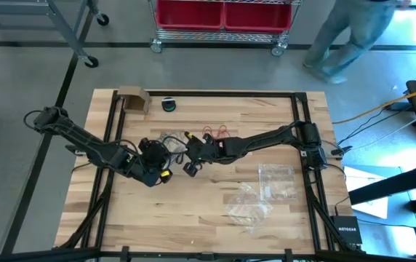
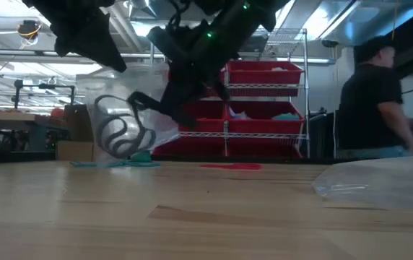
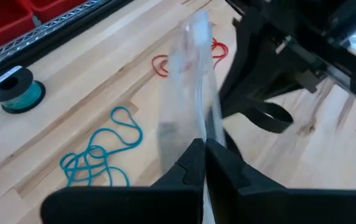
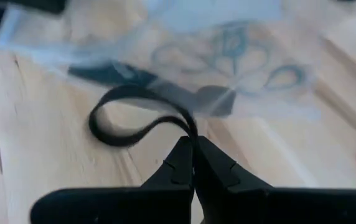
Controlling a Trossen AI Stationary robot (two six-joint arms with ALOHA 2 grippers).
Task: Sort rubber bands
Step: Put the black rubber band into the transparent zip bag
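**Black band going into a held-up bag; sorting partly done**

The left gripper (image 3: 204, 155), fingers clenched on a clear zip bag (image 3: 187, 93), holds it upright mid-counter (image 1: 193, 211). Beside the bag, the right gripper (image 4: 193, 155) pinches a black rubber band (image 4: 134, 118). Teal bands (image 3: 100, 152) and red bands (image 3: 190, 56) lie loose beyond the bag, apparently still unbagged.
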